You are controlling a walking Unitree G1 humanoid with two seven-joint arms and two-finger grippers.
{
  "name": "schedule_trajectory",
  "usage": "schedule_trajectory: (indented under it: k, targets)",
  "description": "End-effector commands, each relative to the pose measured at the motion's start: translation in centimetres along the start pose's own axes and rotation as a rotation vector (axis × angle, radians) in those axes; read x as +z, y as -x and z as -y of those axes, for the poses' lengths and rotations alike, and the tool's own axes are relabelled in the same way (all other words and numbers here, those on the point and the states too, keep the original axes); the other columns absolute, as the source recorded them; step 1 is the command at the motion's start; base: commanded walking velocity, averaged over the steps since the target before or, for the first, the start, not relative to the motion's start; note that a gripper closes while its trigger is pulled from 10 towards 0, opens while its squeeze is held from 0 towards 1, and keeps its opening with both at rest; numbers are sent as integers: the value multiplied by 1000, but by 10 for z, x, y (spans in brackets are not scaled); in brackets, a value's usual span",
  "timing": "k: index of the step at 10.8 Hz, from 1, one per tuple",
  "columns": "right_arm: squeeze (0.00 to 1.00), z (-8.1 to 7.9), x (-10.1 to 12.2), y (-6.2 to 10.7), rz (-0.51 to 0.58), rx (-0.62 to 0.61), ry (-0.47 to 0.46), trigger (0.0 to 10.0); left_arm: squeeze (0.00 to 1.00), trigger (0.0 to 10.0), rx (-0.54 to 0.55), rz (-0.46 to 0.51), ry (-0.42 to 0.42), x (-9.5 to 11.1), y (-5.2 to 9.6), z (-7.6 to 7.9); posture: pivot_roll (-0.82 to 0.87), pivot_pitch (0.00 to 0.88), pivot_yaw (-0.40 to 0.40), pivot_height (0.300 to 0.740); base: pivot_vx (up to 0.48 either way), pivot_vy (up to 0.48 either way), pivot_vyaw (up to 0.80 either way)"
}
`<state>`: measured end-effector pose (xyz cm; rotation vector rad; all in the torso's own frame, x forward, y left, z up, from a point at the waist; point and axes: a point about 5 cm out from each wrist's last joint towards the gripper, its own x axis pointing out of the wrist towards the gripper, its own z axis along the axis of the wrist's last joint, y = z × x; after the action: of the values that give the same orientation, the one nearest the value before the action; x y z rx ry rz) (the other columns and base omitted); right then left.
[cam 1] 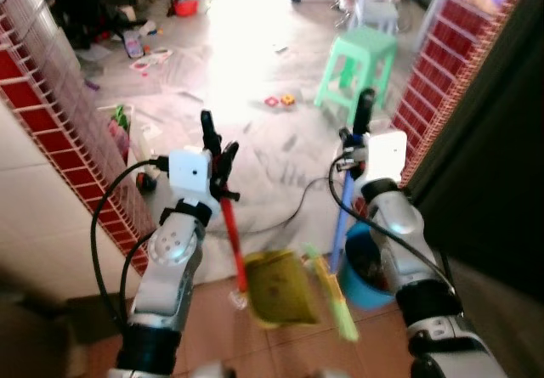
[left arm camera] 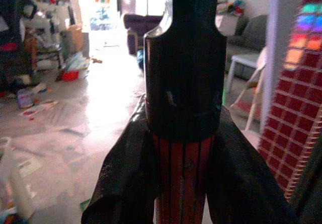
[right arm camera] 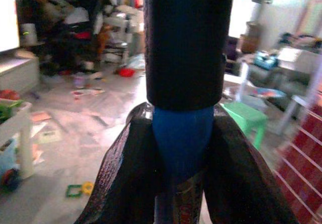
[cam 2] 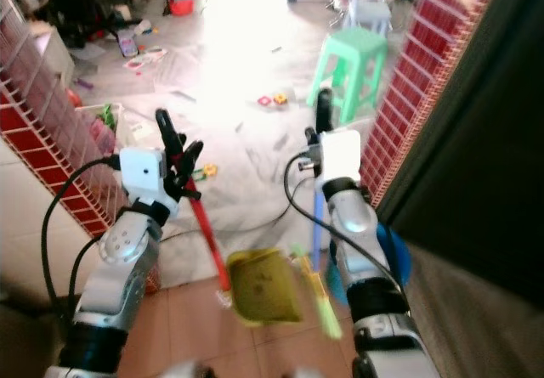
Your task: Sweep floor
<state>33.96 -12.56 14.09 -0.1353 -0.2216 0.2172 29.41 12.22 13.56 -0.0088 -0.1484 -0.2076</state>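
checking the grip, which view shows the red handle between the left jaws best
The left wrist view: the red handle sits close up, squeezed between the left gripper jaws under its black cap. The eye views show it smaller and blurred, running down to the yellow dustpan.

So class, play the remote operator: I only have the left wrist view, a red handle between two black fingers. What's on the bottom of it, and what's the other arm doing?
Observer: The red handle runs down to a yellow dustpan on the tiles; the left gripper is shut on it.
Operator: And the other arm?
Observer: The right gripper is shut on a blue broom handle.
Operator: Anything ahead to sweep around?
Observer: A green stool stands ahead on the right, with small toy pieces on the floor beside it.
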Motion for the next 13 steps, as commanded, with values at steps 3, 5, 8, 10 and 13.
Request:
schedule_trajectory:
  k: [3,5,8,10,13]
  targets:
    - [0,-12,28,-16,139,76,18,10000,0,10000,94,70,-109,12,-6,-6,-39,1,19,740,0,0,0]
    - [0,-21,30,-17,159,102,29,10000,0,10000,185,22,-74,-8,-2,-14,-25,12,16,740,0,0,0]
    - [0,-39,41,-19,217,223,40,10000,0,10000,230,-20,-80,-22,2,-20,-25,78,13,740,0,0,0]
    - [0,-43,45,-26,243,257,86,10000,0,10000,230,-34,-103,-33,3,-17,-33,106,30,740,0,0,0]
    - [0,-42,58,-31,314,211,163,10000,0,10000,370,-182,78,-65,12,-15,-60,135,51,740,0,0,0]
